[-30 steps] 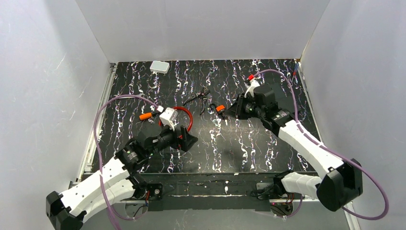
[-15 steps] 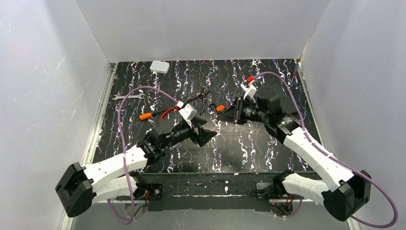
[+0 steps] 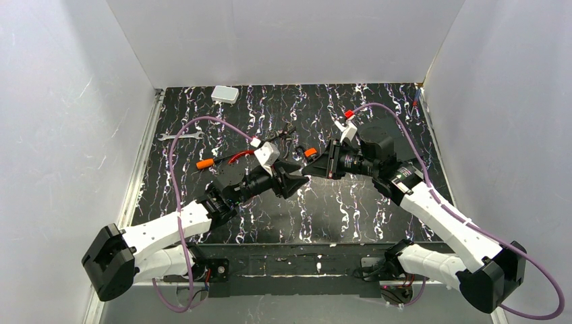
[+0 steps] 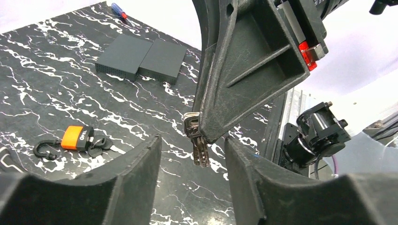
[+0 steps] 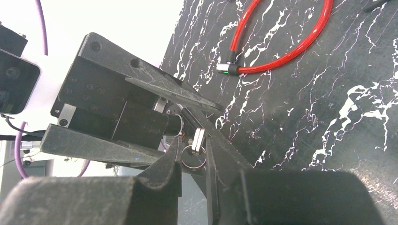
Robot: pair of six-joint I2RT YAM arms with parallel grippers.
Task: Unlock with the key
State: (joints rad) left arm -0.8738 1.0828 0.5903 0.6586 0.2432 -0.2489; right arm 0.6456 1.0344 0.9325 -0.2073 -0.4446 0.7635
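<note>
Right claw pinching the key, left claw half open around its blade, gripping nothing, orange padlock lying apart

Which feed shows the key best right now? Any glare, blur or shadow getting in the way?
Left wrist: the key is sharp and well lit, hanging from the right gripper; the near fingers are dark and soft, the upper right washed out white. Right wrist: key shaded between dark jaws, left side overexposed. Top external: even light, key too small to make out.
</note>
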